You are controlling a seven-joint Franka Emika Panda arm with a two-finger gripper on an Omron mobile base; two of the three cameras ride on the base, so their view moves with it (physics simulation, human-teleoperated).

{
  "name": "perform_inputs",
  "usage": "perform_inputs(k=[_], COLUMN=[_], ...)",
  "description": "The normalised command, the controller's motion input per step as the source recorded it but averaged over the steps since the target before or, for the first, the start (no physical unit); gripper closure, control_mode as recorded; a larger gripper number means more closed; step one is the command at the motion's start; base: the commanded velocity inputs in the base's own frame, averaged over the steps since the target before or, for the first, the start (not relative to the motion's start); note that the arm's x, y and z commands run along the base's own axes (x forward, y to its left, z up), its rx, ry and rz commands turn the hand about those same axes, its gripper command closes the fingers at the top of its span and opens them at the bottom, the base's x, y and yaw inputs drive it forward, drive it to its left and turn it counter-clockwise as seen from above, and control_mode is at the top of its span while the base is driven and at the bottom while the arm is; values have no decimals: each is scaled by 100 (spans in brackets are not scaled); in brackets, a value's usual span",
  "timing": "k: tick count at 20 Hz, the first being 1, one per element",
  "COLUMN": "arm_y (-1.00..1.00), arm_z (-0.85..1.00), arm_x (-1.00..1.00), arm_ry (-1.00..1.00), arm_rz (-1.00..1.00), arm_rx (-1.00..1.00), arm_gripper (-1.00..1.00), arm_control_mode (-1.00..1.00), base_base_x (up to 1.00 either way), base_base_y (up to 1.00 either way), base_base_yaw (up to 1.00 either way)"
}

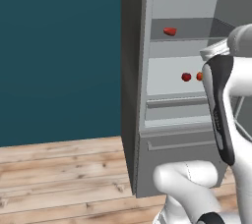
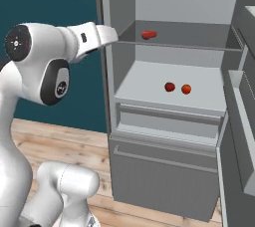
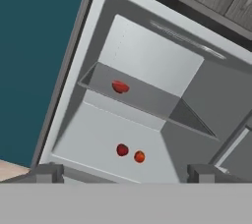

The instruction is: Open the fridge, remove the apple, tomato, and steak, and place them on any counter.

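Observation:
The fridge (image 2: 164, 171) stands open, its pale grey shelves showing. On the upper shelf lies the steak (image 2: 148, 35) (image 1: 170, 31) (image 3: 120, 87), a flat red lump. Two small round fruits sit side by side on the lower shelf: a dark red one, the apple (image 2: 170, 86) (image 1: 186, 76) (image 3: 122, 150), and an orange-red one, the tomato (image 2: 186, 89) (image 3: 140, 156). My gripper (image 3: 125, 174) is open and empty, hovering in front of the fridge's opening, well short of the shelves. The counter is out of view.
The fridge door (image 2: 238, 121) hangs open at the right, its door shelves facing inward. A teal wall (image 1: 59, 56) lies left of the fridge, above a wooden floor (image 1: 59, 174). My white arm (image 2: 45, 61) reaches in from the left.

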Motion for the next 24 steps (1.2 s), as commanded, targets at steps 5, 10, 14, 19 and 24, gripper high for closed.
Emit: perform_inputs(k=[5,10,14,19,24], arm_y=[47,31,13,18,5], arm_z=[0,0,0,0,0], arm_x=[-22,-26,-20,-20,-22], arm_ry=[0,2,3,7,11], arm_rz=[0,3,5,3,1], arm_rx=[0,0,0,0,0], arm_gripper=[-100,-100,-100,-100,-100], arm_control_mode=[-100,-100,-100,-100,-100], base_base_x=[0,0,0,0,0], base_base_y=[0,0,0,0,0], base_base_yaw=[0,0,0,0,0])
